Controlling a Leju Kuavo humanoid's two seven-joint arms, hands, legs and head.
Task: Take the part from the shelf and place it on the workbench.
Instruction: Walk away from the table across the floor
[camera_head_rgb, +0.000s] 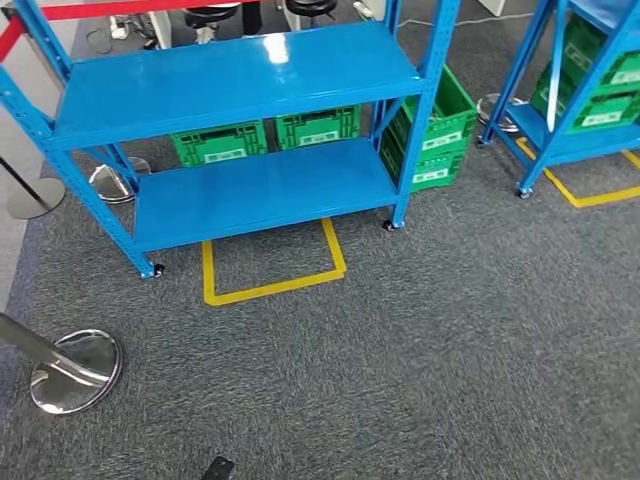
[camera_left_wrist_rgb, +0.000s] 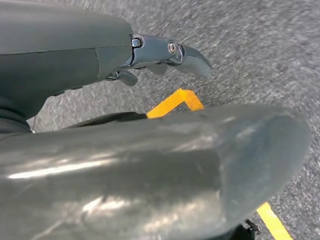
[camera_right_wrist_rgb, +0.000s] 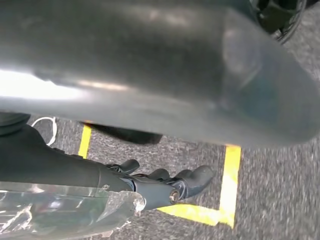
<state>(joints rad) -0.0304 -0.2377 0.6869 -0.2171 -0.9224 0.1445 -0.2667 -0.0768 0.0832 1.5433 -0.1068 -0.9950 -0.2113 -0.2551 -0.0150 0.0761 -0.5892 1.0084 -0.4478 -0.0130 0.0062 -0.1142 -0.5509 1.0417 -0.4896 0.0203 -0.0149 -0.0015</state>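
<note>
- The blue shelf stands at about 11 o'clock in the head view, both boards bare. Green crates sit behind it, and a yellow tape square marks the carpet at its foot.
- The left robot hand hangs over the carpet, released. Its fingers are stretched out, apart from the thumb, and carry nothing.
- On to the right robot hand. Clear plastic film lies crumpled along the back of the hand and wrist. Whether that is the part's wrapper with anything inside I cannot tell from the close, turned view, but the hand holds nothing.
- That hand is not grasping the film; the film just rests on it. The fingers look fairly straight, not wrapped round.
- Risk one is slick film along the back of the hand.
- Risk two is a chrome stanchion base at 8 o'clock, with another blue rack at 2 o'clock. A wide turn towards the tabletop could clip either one.
- Risk three is the set-down itself. Open the hand before a held part touches the tabletop and the part drops.
</note>
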